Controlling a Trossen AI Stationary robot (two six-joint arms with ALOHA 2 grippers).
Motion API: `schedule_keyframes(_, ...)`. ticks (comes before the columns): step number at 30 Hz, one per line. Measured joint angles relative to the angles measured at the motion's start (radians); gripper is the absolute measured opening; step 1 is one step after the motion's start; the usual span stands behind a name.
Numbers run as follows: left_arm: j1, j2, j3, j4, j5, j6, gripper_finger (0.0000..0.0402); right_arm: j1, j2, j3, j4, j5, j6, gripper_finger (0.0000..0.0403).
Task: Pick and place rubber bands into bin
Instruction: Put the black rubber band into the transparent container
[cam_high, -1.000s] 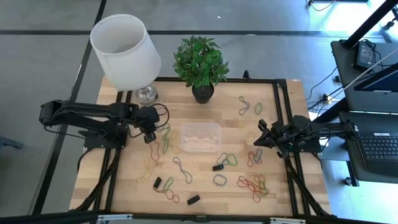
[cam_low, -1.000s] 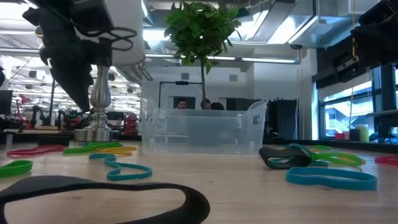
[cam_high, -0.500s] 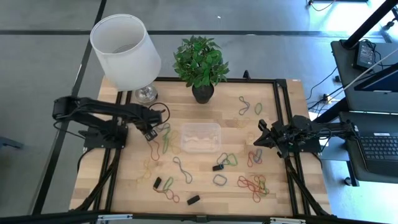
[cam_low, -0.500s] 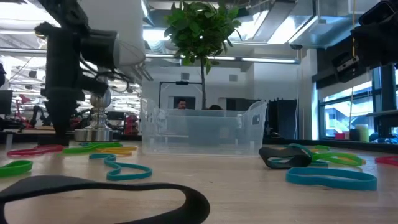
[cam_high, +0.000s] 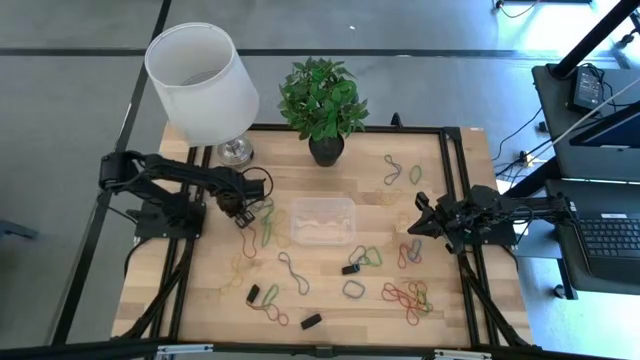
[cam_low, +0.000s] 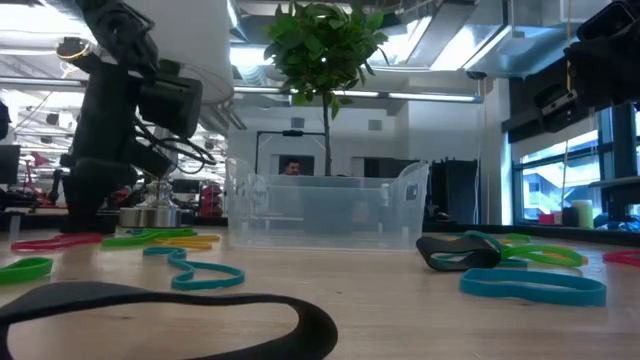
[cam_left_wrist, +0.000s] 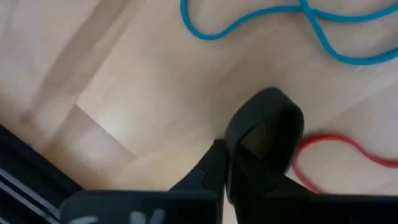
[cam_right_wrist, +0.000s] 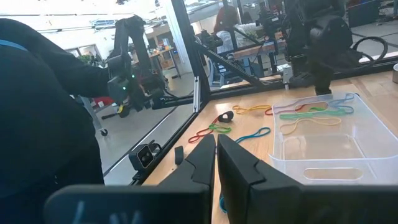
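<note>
The left hand (cam_high: 240, 213), pinched shut, presses the surface (cam_high: 330, 300) beside a red rubber band (cam_left_wrist: 336, 158), left of the bin (cam_high: 322, 220); it may have missed, lifting empty. The right hand (cam_high: 418, 218) waits narrow

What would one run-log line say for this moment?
left gripper: shut, down at table beside red rubber band | right gripper: shut, waiting | bin: empty
</note>
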Motion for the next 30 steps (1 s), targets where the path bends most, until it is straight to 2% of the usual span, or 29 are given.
schedule_keyframes(3,-0.003,-0.041,0.042,-0.076,0.046,-0.013,0.0004,0.000,0.000,0.000,0.000,0.000,0.000,0.0023)
schedule_keyframes(10,-0.049,-0.118,0.248,-0.364,-0.041,-0.014,0.0003,0.000,0.000,0.000,0.000,0.000,0.000,0.0023)
schedule_keyframes(15,-0.107,-0.111,0.441,-0.404,-0.079,-0.029,0.0003,0.000,0.000,0.000,0.000,0.000,0.000,0.0023)
schedule_keyframes(23,-0.138,0.026,0.730,-0.404,-0.108,0.003,0.0002,0.000,0.000,0.000,0.000,0.000,0.000,0.0023)
schedule_keyframes(30,-0.207,0.258,0.985,-0.393,-0.109,0.118,0.0002,0.000,0.000,0.000,0.000,0.000,0.000,0.0023)
